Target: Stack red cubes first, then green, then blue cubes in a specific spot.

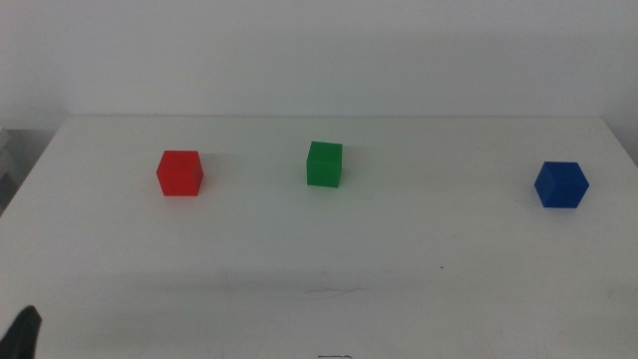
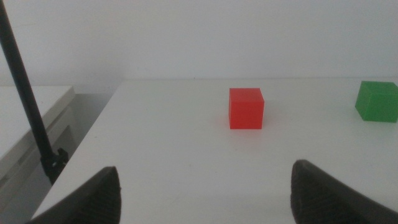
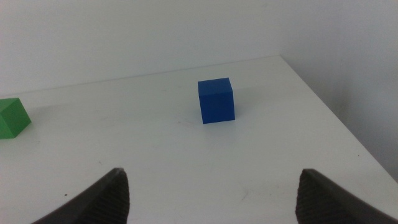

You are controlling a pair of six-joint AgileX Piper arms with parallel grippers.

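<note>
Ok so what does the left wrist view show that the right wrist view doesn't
Only the left wrist view shows the red cube, sitting on the white table ahead of the open left gripper, plus a thin dark pole off the table's edge. Only the right wrist view shows the blue cube, ahead of the open right gripper, near the table's corner. Both show the green cube at the edge of the picture, and neither gripper touches anything.
</note>
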